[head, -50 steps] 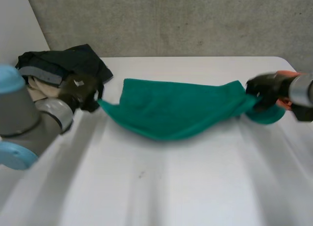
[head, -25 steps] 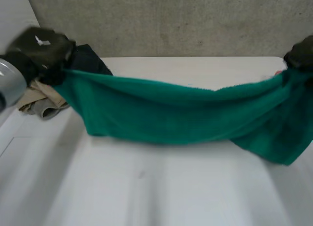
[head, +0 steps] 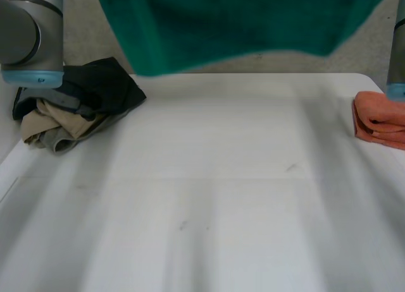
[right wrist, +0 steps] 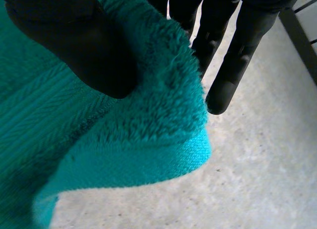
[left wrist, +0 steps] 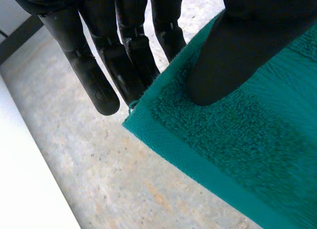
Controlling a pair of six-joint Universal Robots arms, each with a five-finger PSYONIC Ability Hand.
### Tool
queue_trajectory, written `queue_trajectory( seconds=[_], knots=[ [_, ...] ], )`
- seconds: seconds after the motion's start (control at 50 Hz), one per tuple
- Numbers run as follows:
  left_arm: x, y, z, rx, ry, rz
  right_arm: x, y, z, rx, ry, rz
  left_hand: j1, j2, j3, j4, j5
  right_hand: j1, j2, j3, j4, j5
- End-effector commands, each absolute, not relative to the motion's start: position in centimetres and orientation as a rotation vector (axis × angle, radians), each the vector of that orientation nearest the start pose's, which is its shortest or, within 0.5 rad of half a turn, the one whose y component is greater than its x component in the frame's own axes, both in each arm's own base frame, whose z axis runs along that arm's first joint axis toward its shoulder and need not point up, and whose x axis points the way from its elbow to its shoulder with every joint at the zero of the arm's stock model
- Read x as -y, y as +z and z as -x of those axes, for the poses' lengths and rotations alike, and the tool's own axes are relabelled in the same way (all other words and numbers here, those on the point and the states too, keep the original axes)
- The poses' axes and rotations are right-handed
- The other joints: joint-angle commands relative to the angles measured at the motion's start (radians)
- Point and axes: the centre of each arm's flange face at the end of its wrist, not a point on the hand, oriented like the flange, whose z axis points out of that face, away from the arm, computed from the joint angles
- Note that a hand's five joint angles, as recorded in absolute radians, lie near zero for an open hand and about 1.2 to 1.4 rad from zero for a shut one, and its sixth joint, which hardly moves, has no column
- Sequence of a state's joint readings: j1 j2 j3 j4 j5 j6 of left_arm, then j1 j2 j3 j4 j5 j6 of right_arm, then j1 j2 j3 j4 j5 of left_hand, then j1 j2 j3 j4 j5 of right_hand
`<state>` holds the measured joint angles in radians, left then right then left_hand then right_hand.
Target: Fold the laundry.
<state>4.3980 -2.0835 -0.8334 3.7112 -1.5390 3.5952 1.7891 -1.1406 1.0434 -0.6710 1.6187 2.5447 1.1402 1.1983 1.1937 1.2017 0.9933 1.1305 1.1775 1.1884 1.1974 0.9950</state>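
Both hands hold the green towel in the air, above the white surface.
Left hand: thumb pressed onto one corner of the towel, fingers straight behind the cloth, the corner pinched between them. Right hand: thumb on top of another corner, fingers behind it, the cloth clamped and curling over at its edge. In the head view the towel hangs between the left arm and the right arm, over the far side of the surface. A pile of dark and beige clothes lies at the surface's left side, and a folded orange cloth at its right edge.
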Motion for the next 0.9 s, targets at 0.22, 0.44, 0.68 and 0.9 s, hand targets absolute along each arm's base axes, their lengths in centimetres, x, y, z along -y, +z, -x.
queue_trajectory(
  seconds=[0.22,0.44,0.68,0.9],
  knots=[
    [37.4,22.9,26.7,-1.78,-2.361,-0.779,41.9,21.2,-23.0,-2.078,-2.498,0.988,0.256,0.198,0.203,0.195,0.228,0.266,0.219,0.208,0.199,0.227],
    [32.1,16.8,25.5,-1.981,-2.104,-0.961,36.8,16.5,-21.5,-2.44,-1.982,1.09,0.256,0.198,0.203,0.195,0.228,0.025,-0.022,-0.033,-0.042,-0.014],
    [30.5,17.7,25.7,-1.969,-2.156,-1.062,37.4,17.2,-19.3,-2.566,-1.602,0.961,0.256,0.198,0.203,0.195,0.228,-0.426,-0.473,-0.484,-0.493,-0.465],
    [30.4,18.0,25.7,-1.965,-2.164,-1.057,37.7,16.2,-19.1,-2.624,-1.479,0.955,0.256,0.198,0.203,0.195,0.228,-0.467,-0.514,-0.525,-0.534,-0.506]
  ],
)
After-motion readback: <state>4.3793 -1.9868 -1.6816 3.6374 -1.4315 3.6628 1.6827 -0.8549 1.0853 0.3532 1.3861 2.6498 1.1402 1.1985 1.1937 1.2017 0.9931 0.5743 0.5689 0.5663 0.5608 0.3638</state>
